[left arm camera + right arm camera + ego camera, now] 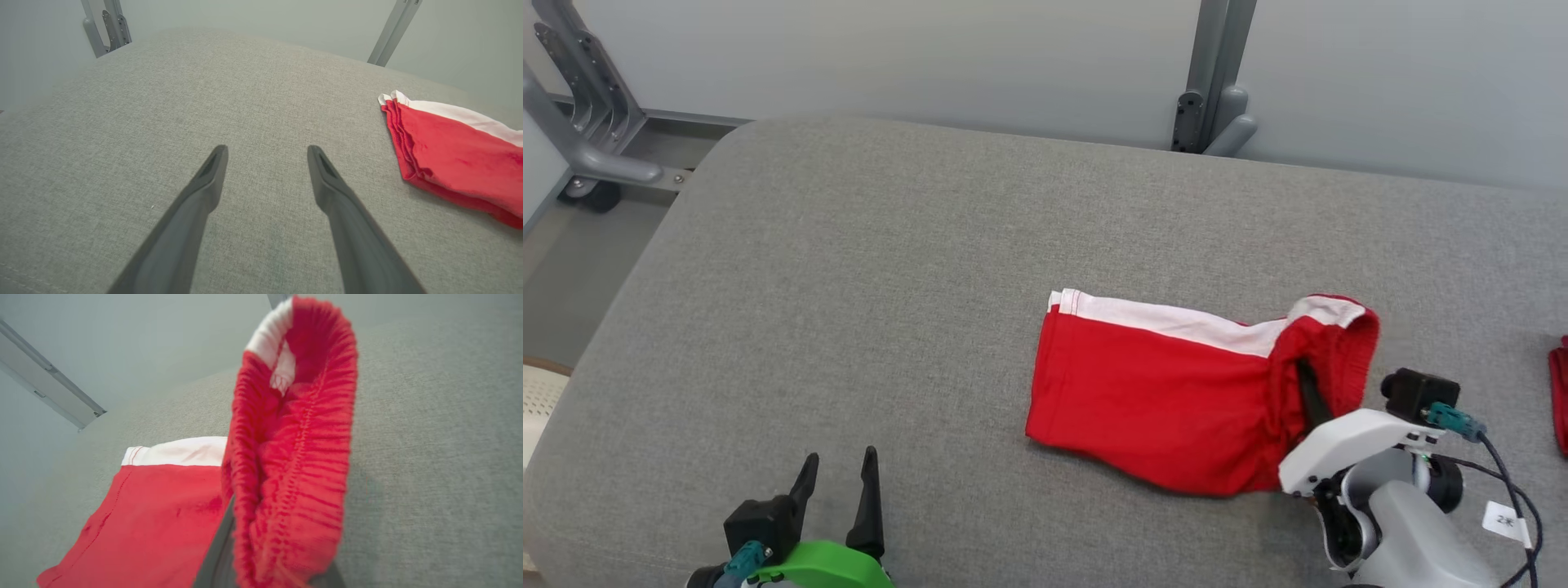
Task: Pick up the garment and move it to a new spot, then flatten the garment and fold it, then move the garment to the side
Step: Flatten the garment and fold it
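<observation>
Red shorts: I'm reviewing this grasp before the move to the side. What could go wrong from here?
1. Only the right end effector pinches the red shorts, by the waistband; dragging may undo the fold.
2. The left end effector sits open, apart from them, giving no support.

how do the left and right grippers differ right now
The left gripper has its fingers wide apart with nothing between them; the right gripper is shut on the red garment at its waistband. The left gripper sits over bare grey cushion, apart from the garment; the right gripper holds the waistband end raised off the cushion. Both have two long dark fingers.
</observation>
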You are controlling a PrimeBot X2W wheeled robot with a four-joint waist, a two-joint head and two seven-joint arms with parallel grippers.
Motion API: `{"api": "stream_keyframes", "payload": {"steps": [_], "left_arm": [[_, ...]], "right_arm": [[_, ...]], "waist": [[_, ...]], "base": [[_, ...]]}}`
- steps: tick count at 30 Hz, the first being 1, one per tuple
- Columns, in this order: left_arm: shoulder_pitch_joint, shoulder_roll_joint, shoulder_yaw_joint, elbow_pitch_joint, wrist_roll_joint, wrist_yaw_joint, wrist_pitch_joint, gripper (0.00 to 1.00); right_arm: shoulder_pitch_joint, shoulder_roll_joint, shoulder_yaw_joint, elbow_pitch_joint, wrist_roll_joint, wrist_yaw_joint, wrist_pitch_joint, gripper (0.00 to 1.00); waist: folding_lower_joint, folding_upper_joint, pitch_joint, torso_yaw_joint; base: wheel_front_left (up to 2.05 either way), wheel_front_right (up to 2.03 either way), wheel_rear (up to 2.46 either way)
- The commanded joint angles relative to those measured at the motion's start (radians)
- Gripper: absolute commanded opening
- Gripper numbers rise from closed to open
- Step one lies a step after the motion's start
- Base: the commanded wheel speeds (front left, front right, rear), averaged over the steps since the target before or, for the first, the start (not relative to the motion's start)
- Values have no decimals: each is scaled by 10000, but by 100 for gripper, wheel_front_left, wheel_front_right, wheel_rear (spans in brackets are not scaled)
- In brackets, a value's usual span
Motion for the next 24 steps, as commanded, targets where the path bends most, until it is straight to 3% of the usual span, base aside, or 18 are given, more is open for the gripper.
{"api": "stream_keyframes", "payload": {"steps": [1, 9, 19, 20, 21, 22, 24], "left_arm": [[163, 18, -42, 15, -88, 25, 6, 100], [168, 22, -683, 53, -360, 36, 6, 100], [-113, 20, -1378, -179, -552, 10, 8, 100], [-126, 19, -1417, -211, -591, 43, 6, 100], [-141, 20, -1439, -238, -634, 74, 6, 100], [-139, 19, -1462, -241, -645, 94, 6, 100], [-109, 19, -1442, -299, -690, 156, 6, 100]], "right_arm": [[-92, 2, 257, -129, 177, -3, 67, 0], [-375, 90, 2747, -749, 1459, -3, 744, 0], [-1378, 87, 3793, 482, 1464, -3, 263, 0], [-1490, 75, 3750, 660, 1451, -3, 194, 23], [-1591, 71, 3710, 838, 1390, -3, 147, 55], [-1662, 82, 3687, 1007, 1352, -3, 107, 100], [-1810, 116, 3647, 1252, 1290, -3, 21, 100]], "waist": [[0, 0, -106, -70], [0, 0, -252, 470], [0, 0, 190, 2204], [0, 0, 238, 2360], [0, 0, 278, 2494], [0, 0, 310, 2609], [0, 0, 365, 2751]], "base": [[0, 0, 0], [0, 0, 0], [0, 0, 0], [0, 0, 0], [0, 0, 0], [0, 0, 0], [0, 0, 0]]}}
